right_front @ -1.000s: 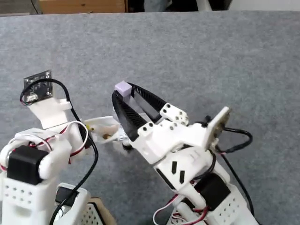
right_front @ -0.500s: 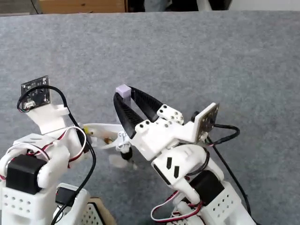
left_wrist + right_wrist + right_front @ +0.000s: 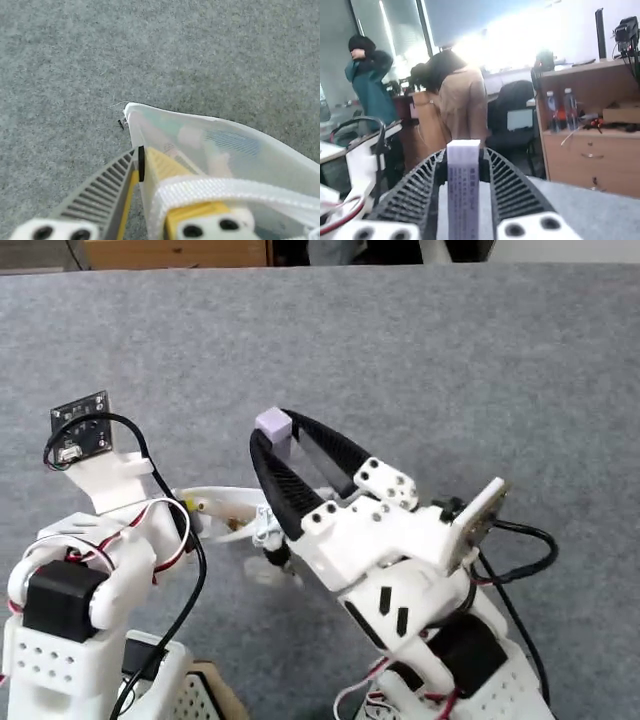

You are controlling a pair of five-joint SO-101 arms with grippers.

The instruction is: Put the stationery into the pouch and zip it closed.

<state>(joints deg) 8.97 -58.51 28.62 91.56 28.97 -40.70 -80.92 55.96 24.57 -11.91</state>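
My left gripper (image 3: 203, 512) is shut on the edge of a white mesh pouch (image 3: 228, 510) and holds it just above the grey table. In the left wrist view the pouch (image 3: 215, 145) shows pale items through its mesh, with the left gripper (image 3: 137, 162) clamped on its rim. My right gripper (image 3: 271, 437), with black ribbed fingers, is shut on a small lavender eraser (image 3: 272, 423) held in the air just beyond the pouch. The right wrist view shows the eraser (image 3: 463, 195) upright in the right gripper (image 3: 463, 154).
Grey felt-like table surface (image 3: 450, 360) stretches open to the back and both sides. A wooden edge (image 3: 175, 252) runs along the far border. Both arm bases stand close together at the near edge.
The right arm's wrist swung left, then back right, and the eraser ended slightly higher and to the right. The left arm shifted a little and returned, still holding the pouch.
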